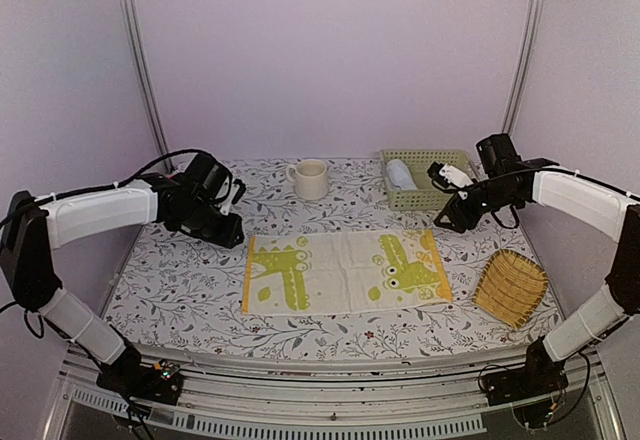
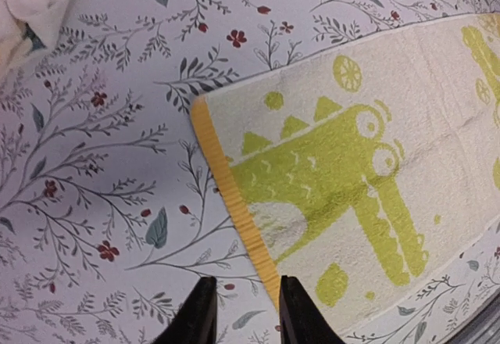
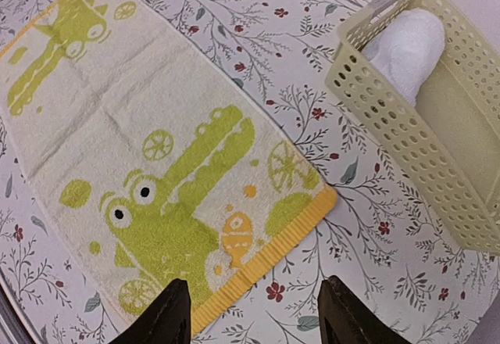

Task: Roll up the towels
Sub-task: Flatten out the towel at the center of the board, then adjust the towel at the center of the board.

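The yellow-green and cream patterned towel [image 1: 345, 270] lies flat and spread out on the table's middle. It also shows in the left wrist view [image 2: 351, 164] and in the right wrist view [image 3: 156, 148]. The pale blue towel [image 1: 402, 175] lies rolled in the green basket, also in the right wrist view [image 3: 402, 47]. My left gripper [image 1: 228, 228] is open and empty above the towel's left yellow edge [image 2: 244, 313]. My right gripper [image 1: 447, 222] is wide open and empty above the towel's right yellow edge [image 3: 254, 317].
A green perforated basket [image 1: 440, 198] stands at the back right, also in the right wrist view [image 3: 391, 141]. A cream mug [image 1: 311, 179] stands at the back middle. A yellow woven bamboo tray [image 1: 511, 286] lies at the right front. The tablecloth is floral.
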